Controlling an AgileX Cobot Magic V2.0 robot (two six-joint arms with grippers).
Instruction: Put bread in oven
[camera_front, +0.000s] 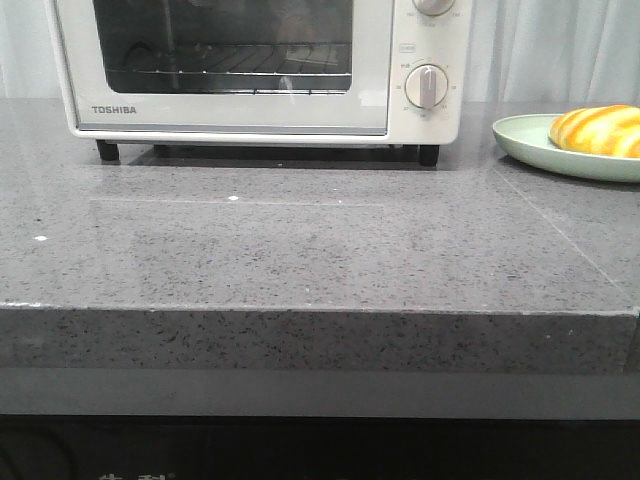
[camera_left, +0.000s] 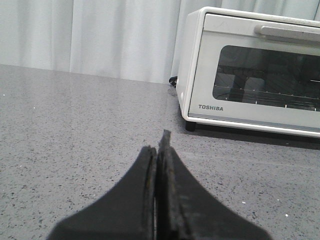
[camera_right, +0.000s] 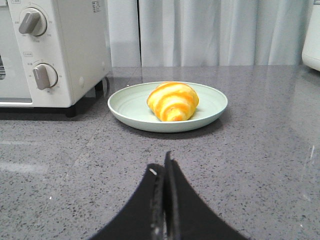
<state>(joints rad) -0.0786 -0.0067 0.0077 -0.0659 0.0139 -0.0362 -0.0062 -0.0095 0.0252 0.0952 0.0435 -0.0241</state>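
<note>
The bread (camera_front: 598, 130), a glossy golden bun with orange stripes, lies on a pale green plate (camera_front: 525, 140) at the right of the grey counter; it also shows in the right wrist view (camera_right: 173, 101). The cream-white Toshiba oven (camera_front: 395, 90) stands at the back with its glass door closed; it also shows in the left wrist view (camera_left: 250, 107). My left gripper (camera_left: 159, 142) is shut and empty, low over the counter, some way from the oven's corner. My right gripper (camera_right: 162, 162) is shut and empty, short of the plate (camera_right: 125, 107). Neither gripper shows in the front view.
The oven's knobs (camera_front: 427, 86) face forward on its right side, next to the plate. A white curtain (camera_left: 100, 35) hangs behind the counter. A white appliance edge (camera_right: 312, 35) shows at the far side in the right wrist view. The counter's front edge (camera_front: 320, 312) is near.
</note>
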